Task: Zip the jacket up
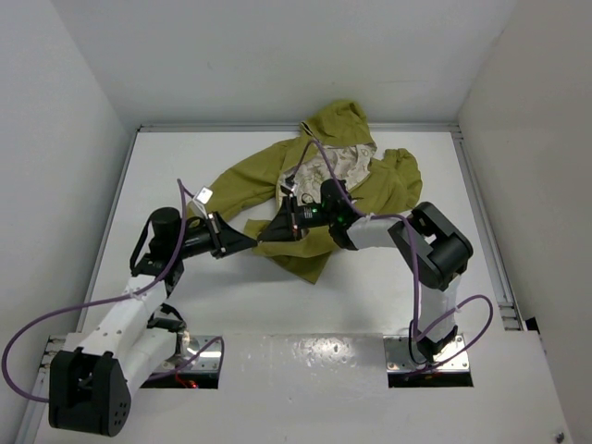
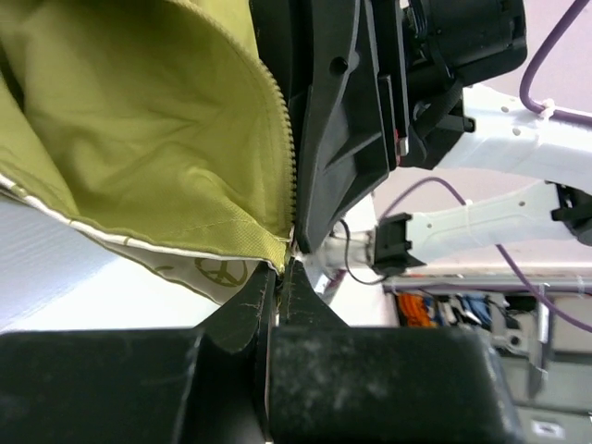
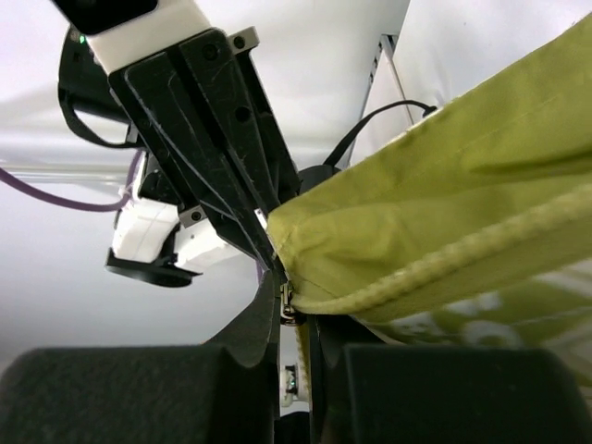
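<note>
White worktop (image 1: pixel 268 305) carries the jacket (image 1: pixel 250 180); left claw (image 1: pixel 257 239) and right claw (image 1: pixel 289 225) both clamp its zipper (image 2: pixel 288 166) end. Uneven tugging could slip fabric free.

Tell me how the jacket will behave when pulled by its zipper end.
Probably floppy: the jacket lies crumpled in folds on the table. Likely light: the left gripper and right gripper hold its corner by pinching alone. The zipper edge may stay stiffer than the cloth, curving smoothly instead of creasing.
</note>
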{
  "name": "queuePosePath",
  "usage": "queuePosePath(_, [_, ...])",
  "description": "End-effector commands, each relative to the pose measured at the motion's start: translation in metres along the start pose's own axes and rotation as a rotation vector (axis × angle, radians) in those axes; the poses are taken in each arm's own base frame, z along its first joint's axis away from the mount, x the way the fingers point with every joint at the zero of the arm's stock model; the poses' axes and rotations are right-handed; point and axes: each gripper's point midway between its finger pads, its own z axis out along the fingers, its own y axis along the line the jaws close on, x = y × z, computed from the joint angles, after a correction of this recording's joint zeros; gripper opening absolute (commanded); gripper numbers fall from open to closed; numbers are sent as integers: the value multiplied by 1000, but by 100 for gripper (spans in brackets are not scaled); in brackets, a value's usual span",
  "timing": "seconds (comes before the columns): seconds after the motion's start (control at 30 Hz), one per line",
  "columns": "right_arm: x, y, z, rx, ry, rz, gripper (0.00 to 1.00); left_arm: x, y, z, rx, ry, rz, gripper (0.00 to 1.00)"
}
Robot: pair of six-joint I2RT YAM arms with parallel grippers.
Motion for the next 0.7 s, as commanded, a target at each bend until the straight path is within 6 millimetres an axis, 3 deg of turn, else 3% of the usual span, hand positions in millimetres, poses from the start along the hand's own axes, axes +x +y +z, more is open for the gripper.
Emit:
queuePosePath(0.0, [-2,15,-13,-36,9,-61,0,-26,-16,-10,-11,-113,133,0])
queuePosePath(0.1, [-12,3,-21,-10,-27,-21,0,-30,-31,-20,1,-139,181,0])
queuePosePath(0.33, [-49,-8,-47,12,-117,5,0,-38,-34,-37,-24,-160,188,0])
queuePosePath(0.43, [-73,-19,-73,39,-189,24,0,-45,-37,-44,-32,-171,184,0])
queuePosePath(0.5, [-79,-27,-83,58,-203,21,0,-51,-50,-49,-13,-182,209,0])
queuePosePath(0.67, [-115,-45,-133,109,-304,2,0,-70,-70,-63,-50,-231,289,0])
